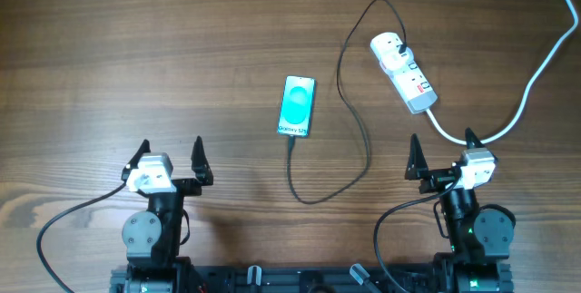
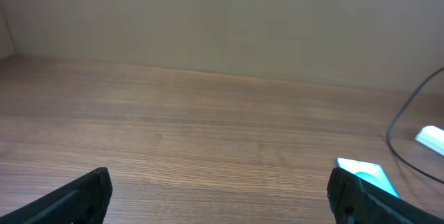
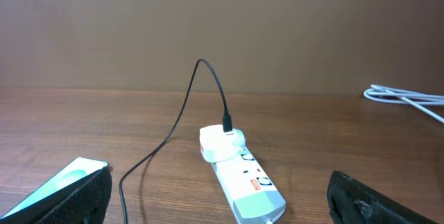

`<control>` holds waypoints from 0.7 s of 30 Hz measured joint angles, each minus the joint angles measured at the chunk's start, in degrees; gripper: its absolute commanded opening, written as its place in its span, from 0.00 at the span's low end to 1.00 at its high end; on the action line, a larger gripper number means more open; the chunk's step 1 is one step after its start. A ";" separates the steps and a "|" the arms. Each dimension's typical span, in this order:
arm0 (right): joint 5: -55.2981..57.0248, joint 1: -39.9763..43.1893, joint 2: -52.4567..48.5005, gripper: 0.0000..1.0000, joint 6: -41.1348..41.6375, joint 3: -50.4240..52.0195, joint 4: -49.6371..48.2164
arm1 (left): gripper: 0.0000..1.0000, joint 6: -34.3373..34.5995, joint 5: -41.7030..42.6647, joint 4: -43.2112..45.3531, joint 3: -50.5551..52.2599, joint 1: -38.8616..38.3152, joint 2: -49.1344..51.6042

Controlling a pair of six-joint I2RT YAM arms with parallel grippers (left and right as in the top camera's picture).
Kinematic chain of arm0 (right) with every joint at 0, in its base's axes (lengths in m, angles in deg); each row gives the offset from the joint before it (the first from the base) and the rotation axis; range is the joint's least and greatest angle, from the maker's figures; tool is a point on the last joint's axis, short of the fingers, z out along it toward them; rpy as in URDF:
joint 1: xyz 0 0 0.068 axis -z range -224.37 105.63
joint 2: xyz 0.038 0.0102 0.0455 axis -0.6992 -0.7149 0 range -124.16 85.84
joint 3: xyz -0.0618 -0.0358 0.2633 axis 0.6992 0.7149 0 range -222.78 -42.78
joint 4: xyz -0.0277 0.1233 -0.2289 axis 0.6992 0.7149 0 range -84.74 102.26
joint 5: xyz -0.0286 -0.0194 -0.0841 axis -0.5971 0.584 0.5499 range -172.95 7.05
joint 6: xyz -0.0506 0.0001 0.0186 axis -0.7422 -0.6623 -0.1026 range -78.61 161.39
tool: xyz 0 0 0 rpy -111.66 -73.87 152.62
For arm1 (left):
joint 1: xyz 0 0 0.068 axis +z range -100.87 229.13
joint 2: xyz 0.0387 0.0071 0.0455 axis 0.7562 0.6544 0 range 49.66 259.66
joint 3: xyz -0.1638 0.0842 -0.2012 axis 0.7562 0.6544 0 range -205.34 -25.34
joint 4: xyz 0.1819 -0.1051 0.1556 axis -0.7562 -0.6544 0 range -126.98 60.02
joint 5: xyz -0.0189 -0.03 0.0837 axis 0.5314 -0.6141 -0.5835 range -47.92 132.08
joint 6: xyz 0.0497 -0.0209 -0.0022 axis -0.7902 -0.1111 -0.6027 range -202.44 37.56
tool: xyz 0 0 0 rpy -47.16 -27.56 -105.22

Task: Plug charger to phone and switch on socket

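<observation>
Bearing the phone (image 1: 297, 105), wood-grain table (image 1: 109, 48) meets a plain wall (image 2: 222, 16).

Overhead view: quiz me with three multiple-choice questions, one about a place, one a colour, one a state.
1. The adapter sits: A on the socket's far end; B on its near end; C off it.
2. The phone's screen is: A red; B cyan; C black.
3. The left tool and right tool are: A both shut; B one shut; C both open.
Key: 1A, plugged in at the end away from the arms; 2B, it glows turquoise; 3C, fingers spread, nothing between.
</observation>
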State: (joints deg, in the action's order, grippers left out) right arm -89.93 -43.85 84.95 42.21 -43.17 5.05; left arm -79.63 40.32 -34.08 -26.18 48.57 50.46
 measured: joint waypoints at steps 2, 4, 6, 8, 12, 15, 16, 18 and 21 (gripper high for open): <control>0.00 0.00 0.00 1.00 0.00 0.00 0.00 | 1.00 -0.04 -0.13 -0.02 0.00 0.00 0.00; 0.00 0.00 0.00 1.00 0.00 0.00 0.00 | 1.00 -0.68 -0.02 -0.17 0.00 0.00 0.00; 0.00 0.00 0.00 1.00 0.00 0.00 0.00 | 1.00 -1.68 0.39 -0.22 0.00 0.00 0.00; 0.00 0.00 0.00 1.00 0.00 0.00 0.00 | 1.00 -2.21 0.79 -0.22 0.00 0.00 0.00; 0.00 0.00 0.00 1.00 0.00 0.00 0.00 | 1.00 -2.78 0.83 -0.24 0.00 0.00 0.00; 0.00 0.00 0.00 1.00 0.00 0.00 0.00 | 1.00 -2.97 1.01 -0.24 0.00 0.00 0.00; 0.00 0.00 0.00 1.00 0.00 0.00 0.00 | 1.00 -2.99 1.03 -0.24 0.00 0.00 0.00; 0.00 0.00 0.00 1.00 0.00 0.00 0.00 | 1.00 -2.99 1.20 -0.26 0.00 0.00 0.00; 0.00 0.00 0.00 1.00 0.00 0.00 0.00 | 1.00 -2.99 1.20 -0.26 0.00 0.00 0.00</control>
State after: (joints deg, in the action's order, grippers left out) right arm -89.93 -43.85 84.95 42.21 -43.17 5.05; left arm -82.62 41.52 -34.34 -26.18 48.57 50.46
